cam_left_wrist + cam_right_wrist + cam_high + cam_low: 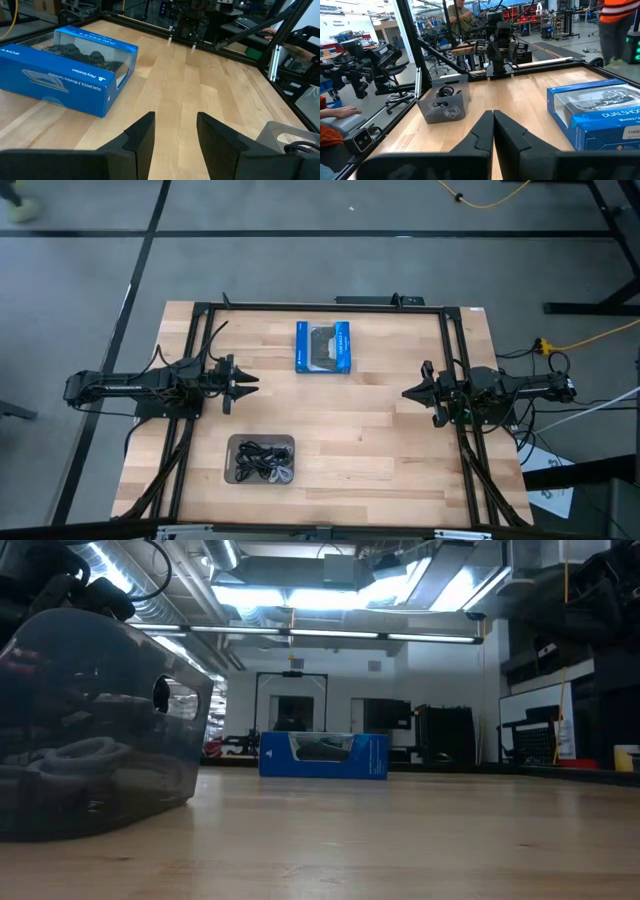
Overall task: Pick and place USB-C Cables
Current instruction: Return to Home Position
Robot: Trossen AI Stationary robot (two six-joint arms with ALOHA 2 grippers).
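Cables (pixel 262 461): a small tangle of black coils with one light grey loop among them. All of them lie inside the bin, heaped together on its floor.

Bin (pixel 233 442): grey and see-through, standing upright. It sits near one long edge of the bench, on my left arm's side. In the low view it fills the near left corner, and the grey loop shows through its wall.

Bench (pixel 380 430): pale wooden boards inside a black frame. A wide bare stretch lies between the bin and my right arm.

Box (pixel 324 347): flat and blue-edged, with a dark window and "DUALSHOCK 4" printed on its side. It lies near the opposite long edge, about midway along it and well apart from the bin.

Left pincer (pixel 175 120): I hold it over the left end of the bench, pointing inward toward my other arm. Its fingers are parted by a modest gap and there is nothing between them. It is well apart from both the bin and the box.

Right pincer (pixel 493 114): it sits at the right end of the bench, pointing back across at the left one. Its fingers are pressed together tip to tip and grip nothing.

Room: a person's hand (pixel 342 111) in an orange sleeve rests just beyond the bench frame. Another person (pixel 459 15) stands farther off among the workstations.
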